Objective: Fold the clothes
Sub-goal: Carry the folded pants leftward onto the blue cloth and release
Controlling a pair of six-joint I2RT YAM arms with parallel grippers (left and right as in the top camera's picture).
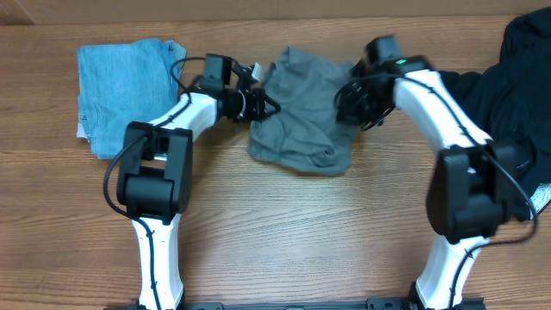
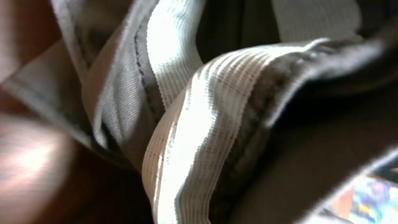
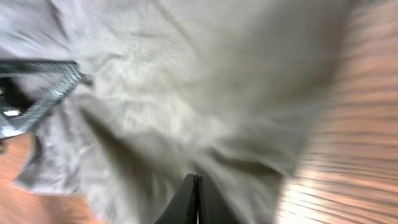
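Observation:
The clothes, a pair of grey shorts (image 1: 303,120), lie crumpled at the middle back of the table. My left gripper (image 1: 265,104) is at their left edge, shut on the fabric. The left wrist view is filled by the ribbed waistband (image 2: 186,124), which runs right down into the jaws; the fingers themselves are hidden. My right gripper (image 1: 349,102) is at the shorts' right edge. In the blurred right wrist view its black fingers press together (image 3: 197,182), and folds of the grey cloth (image 3: 205,81) run up from their tips.
A folded light-blue garment (image 1: 125,82) lies at the back left, close to the left arm. A large black garment (image 1: 516,60) is heaped at the right edge behind the right arm. Bare wooden tabletop (image 1: 301,232) stretches in front of the shorts.

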